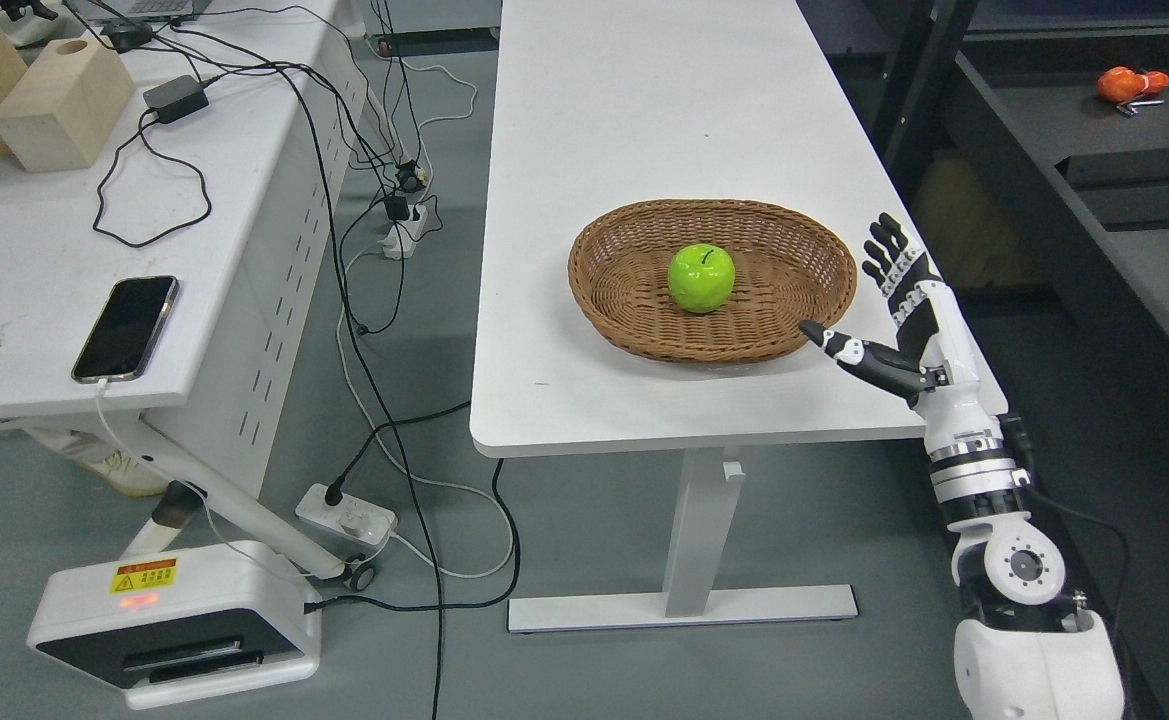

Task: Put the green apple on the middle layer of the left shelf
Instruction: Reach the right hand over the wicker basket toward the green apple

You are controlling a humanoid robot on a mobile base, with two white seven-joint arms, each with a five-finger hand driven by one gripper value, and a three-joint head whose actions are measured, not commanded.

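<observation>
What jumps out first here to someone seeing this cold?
The bright green apple sitting in the middle of the wicker basket on the white table grabs the eye first. Next, the right hand, fingers spread open, beside the basket's right rim at the table edge. Then the tangle of black cables hanging between the two tables on the left.

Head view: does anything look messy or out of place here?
The green apple sits neatly in the wicker basket. Only the black cables look untidy, trailing off the side desk to the floor.
</observation>
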